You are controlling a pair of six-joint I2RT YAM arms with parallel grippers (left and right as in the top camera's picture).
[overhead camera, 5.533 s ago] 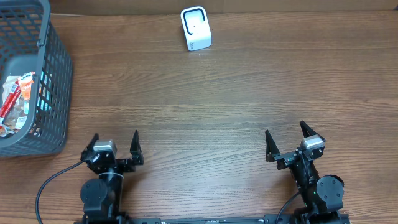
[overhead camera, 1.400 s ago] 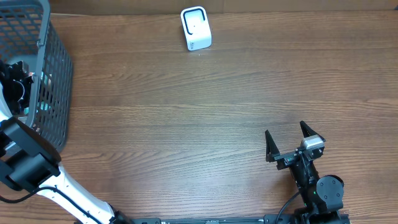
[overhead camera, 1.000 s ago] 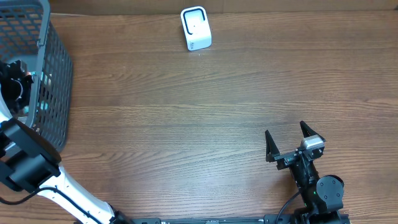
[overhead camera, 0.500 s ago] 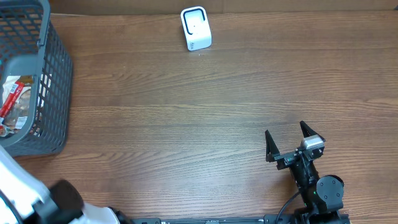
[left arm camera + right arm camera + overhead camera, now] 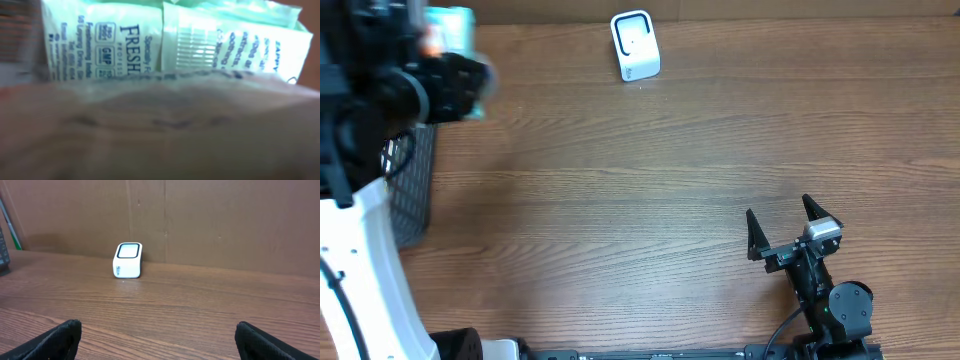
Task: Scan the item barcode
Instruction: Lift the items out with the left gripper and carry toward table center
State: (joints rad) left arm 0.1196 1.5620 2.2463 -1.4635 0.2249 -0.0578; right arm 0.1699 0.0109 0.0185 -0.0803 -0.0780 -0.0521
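Observation:
My left gripper [image 5: 448,48] is raised high at the far left, blurred, and is shut on the item [image 5: 451,24], a pale green and white packet. In the left wrist view the packet [image 5: 125,40] fills the top of the frame, with printed text and a barcode [image 5: 195,46] facing the camera. A blurred brown mass hides the lower half, so my fingers do not show there. The white scanner [image 5: 635,46] stands at the table's far edge, also seen as a small white box [image 5: 128,260]. My right gripper [image 5: 786,226] rests open near the front edge, with nothing between its fingers [image 5: 55,341].
The grey mesh basket [image 5: 412,190] stands at the left edge, mostly hidden behind my left arm. A brown cardboard wall [image 5: 225,225] backs the table behind the scanner. Bare wooden tabletop [image 5: 650,190] lies between scanner and right gripper.
My left arm has come up out of the basket with the green packet and now hangs high above the basket's far corner. The right arm has not moved.

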